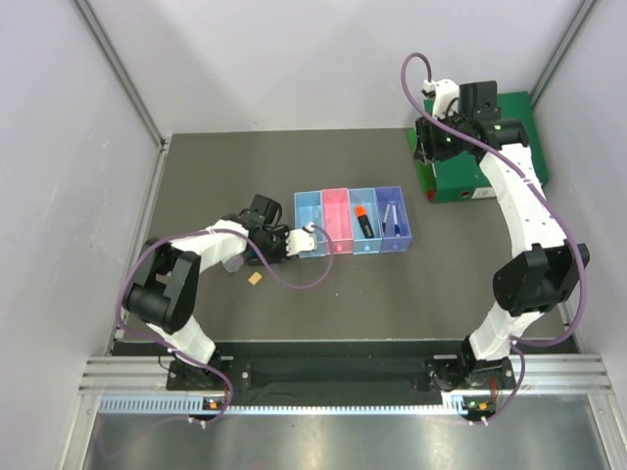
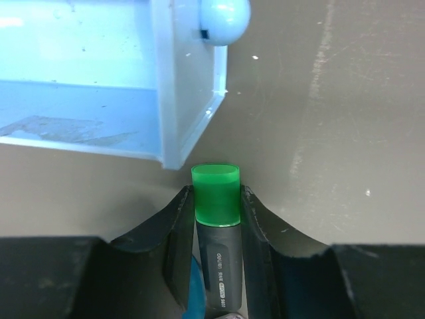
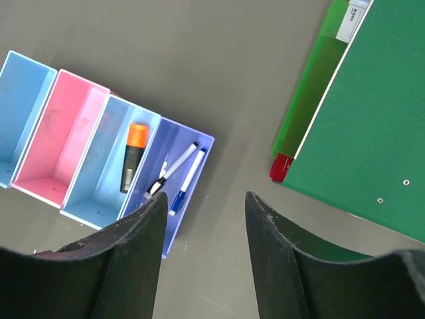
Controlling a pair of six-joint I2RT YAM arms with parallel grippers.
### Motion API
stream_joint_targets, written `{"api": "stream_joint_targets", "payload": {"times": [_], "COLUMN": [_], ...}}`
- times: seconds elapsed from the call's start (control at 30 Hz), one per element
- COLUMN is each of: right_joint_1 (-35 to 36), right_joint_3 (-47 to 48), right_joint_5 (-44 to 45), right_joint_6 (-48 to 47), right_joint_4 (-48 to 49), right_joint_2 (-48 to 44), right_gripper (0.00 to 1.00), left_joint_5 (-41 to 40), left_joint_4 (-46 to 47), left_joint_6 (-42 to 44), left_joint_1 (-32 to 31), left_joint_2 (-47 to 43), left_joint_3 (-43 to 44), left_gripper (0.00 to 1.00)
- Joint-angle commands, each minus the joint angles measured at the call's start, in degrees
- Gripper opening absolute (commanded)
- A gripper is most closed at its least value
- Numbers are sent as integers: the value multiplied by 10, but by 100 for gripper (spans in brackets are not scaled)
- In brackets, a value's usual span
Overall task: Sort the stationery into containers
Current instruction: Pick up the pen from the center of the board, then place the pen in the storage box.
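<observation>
On the dark table [image 1: 196, 176], the left gripper [image 2: 216, 194] clamps a green-capped highlighter [image 2: 218, 252] beside the leftmost light blue bin [image 1: 309, 211], likely to drop it in; the right gripper [image 3: 206, 207] hangs open.

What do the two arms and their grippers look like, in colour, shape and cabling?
Both the left arm and right arm have white links joined by bulky black joints. A purple cable loops loosely along each. The left gripper and right gripper have matte black fingers, broad at the base, curving to narrower tips.
</observation>
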Motion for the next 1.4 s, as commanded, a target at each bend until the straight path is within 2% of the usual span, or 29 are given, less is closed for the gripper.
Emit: {"api": "stream_joint_targets", "payload": {"times": [0.0,0.27,0.43,0.53,0.77,0.87,0.97,1.1,1.13,1.2,1.37], "right_joint_1": [-5,-5,-5,-5,-8,-11,-16,-16,-16,-15,1], "right_joint_3": [14,-2,-6,-8,10,15,8,5,7,0,-66], "right_joint_5": [-8,-24,-72,-104,-233,-311,-377,-419,-426,-450,-457], "right_joint_6": [6,-17,-65,-87,-85,-63,-27,-2,0,9,91], "right_joint_4": [19,12,-9,-18,-42,-50,-34,-5,5,28,233], "right_joint_2": [-28,-39,-49,-61,-64,-56,-49,-47,-45,-52,-98], "right_gripper": [50,53,67,73,77,78,78,78,78,78,81], "left_joint_5": [12,30,27,18,-45,-59,-39,-67,-91,-105,-111], "left_joint_4": [-41,-115,-146,-140,-39,39,117,202,215,238,243], "left_joint_6": [-9,-37,-62,-106,-299,-382,-456,-573,-621,-661,-768], "left_joint_1": [-9,-29,-48,-52,-53,-53,-53,-52,-53,-53,-55], "left_joint_2": [-16,-70,-115,-140,-163,-180,-191,-187,-182,-161,-93], "left_joint_3": [23,87,141,186,293,306,305,311,316,337,397], "left_gripper": [0,0,0,0,0,0,0,0,0,0,0]}}
